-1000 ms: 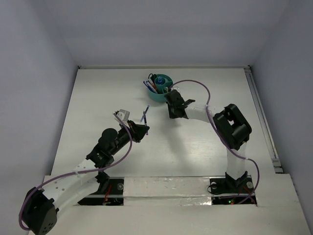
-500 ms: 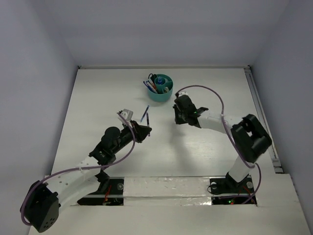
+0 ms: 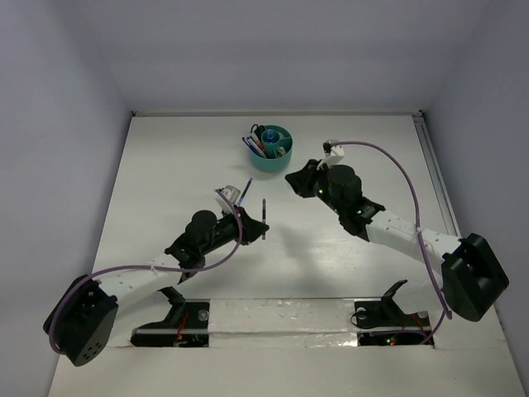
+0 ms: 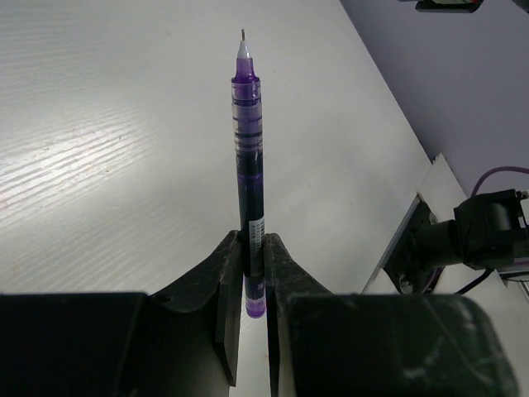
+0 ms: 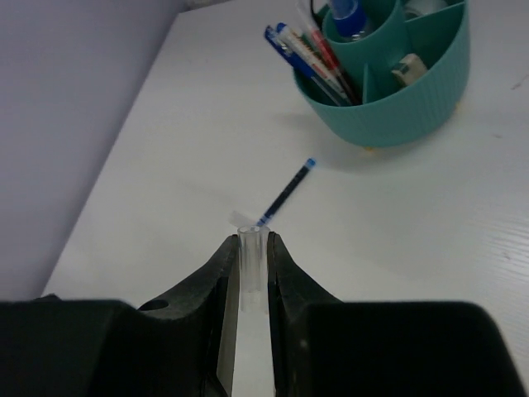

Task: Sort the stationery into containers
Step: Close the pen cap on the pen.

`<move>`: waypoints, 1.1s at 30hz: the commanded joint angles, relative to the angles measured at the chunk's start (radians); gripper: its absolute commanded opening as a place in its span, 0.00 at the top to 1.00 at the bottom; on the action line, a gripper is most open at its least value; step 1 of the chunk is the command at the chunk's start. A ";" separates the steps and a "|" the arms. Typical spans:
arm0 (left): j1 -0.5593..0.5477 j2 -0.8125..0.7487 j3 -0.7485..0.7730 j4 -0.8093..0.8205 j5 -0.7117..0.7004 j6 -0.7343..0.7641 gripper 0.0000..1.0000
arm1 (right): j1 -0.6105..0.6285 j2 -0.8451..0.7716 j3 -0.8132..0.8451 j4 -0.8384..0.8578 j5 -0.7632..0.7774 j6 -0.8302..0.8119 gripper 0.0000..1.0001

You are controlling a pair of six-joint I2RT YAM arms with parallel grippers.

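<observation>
My left gripper [image 3: 254, 225] is shut on the lower end of a purple pen [image 4: 246, 141], which points away from the fingers with its tip bare; from above the pen [image 3: 264, 213] shows as a dark line. The right gripper [image 3: 291, 177] is shut on a short clear plastic tube [image 5: 250, 248], like a pen cap. A blue pen [image 5: 285, 192] lies on the table just beyond it, also visible from above [image 3: 246, 192]. The teal cup [image 3: 271, 161] stands at the back, with several pens [image 5: 310, 54] leaning in one compartment.
The white table [image 3: 165, 182] is walled at the back and both sides. Purple cables [image 3: 397, 161] loop off both arms. The right arm stretches well above the table's right half. The right arm's base [image 4: 488, 231] shows at the right of the left wrist view.
The right arm has risen, its gripper now pointing left toward the blue pen. The left gripper has shifted right and a little toward the near edge with the purple pen.
</observation>
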State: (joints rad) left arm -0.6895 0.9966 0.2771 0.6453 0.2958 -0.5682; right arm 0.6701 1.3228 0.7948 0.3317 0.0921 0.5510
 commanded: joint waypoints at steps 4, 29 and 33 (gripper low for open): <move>-0.024 0.016 0.099 0.054 0.028 -0.010 1.00 | 0.068 -0.010 -0.011 0.268 0.009 0.078 1.00; -0.024 -0.041 0.129 -0.038 0.008 0.016 1.00 | 0.164 0.030 0.032 0.302 0.054 0.046 1.00; -0.024 -0.044 0.120 -0.038 0.008 0.014 1.00 | 0.174 0.036 0.043 0.300 0.058 0.037 1.00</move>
State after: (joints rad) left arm -0.7074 0.9775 0.3695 0.5743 0.3004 -0.5663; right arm 0.8265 1.3514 0.7845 0.5682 0.1280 0.6090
